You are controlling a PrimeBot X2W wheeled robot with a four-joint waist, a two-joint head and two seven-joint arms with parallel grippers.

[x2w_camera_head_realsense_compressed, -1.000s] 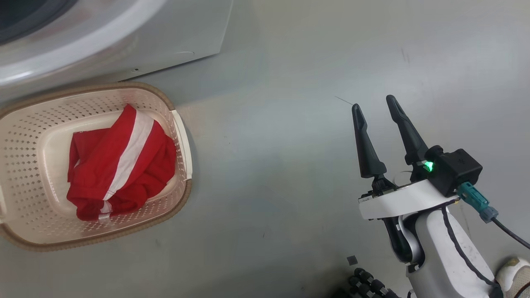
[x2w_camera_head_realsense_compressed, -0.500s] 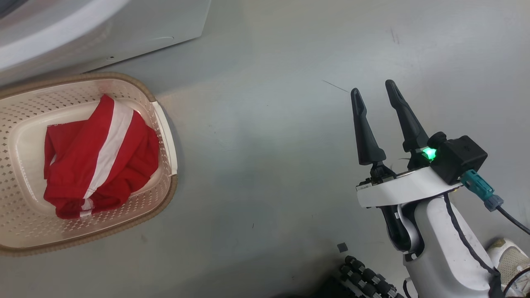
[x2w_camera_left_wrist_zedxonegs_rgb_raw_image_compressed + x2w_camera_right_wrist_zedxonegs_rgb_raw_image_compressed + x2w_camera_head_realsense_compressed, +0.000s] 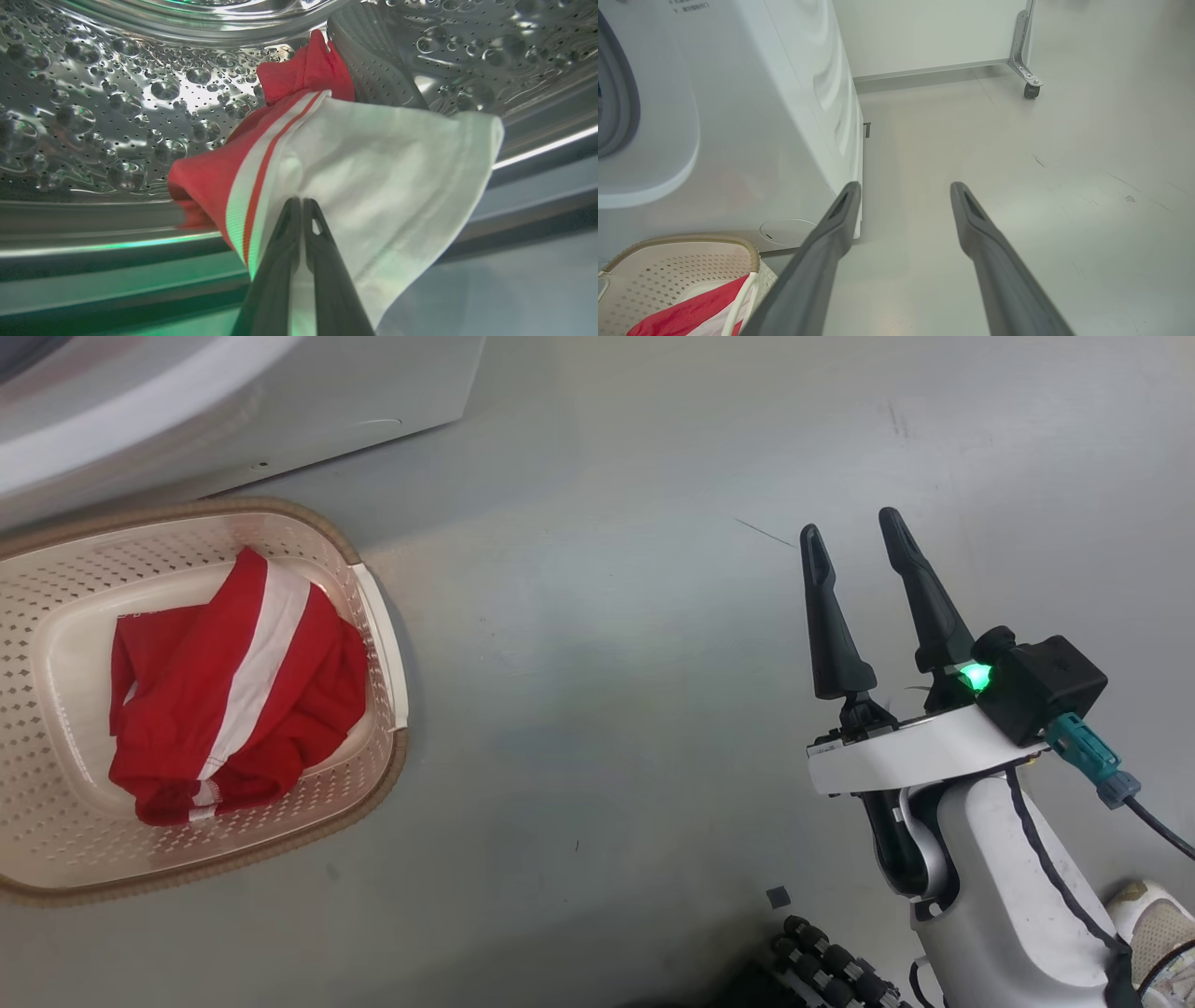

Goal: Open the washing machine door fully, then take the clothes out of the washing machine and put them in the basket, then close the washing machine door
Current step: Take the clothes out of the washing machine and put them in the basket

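You are looking at a bare test room set up as a laundry corner. The big white front-loading washing machine (image 3: pixel 752 116) stands free on a smooth pale grey floor (image 3: pixel 607 663). Beyond it a plain white partition panel (image 3: pixel 924 32) rides on a black caster wheel (image 3: pixel 1031 90) with a metal bracket.

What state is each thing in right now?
left claw, shut on the garment in drum
right claw, open, empty, over the floor
garment in drum, red and white, pinched, not yet out
garment in basket, red with white stripe, crumpled
basket, upright on the floor, holds one garment
washing machine, drum holds one garment
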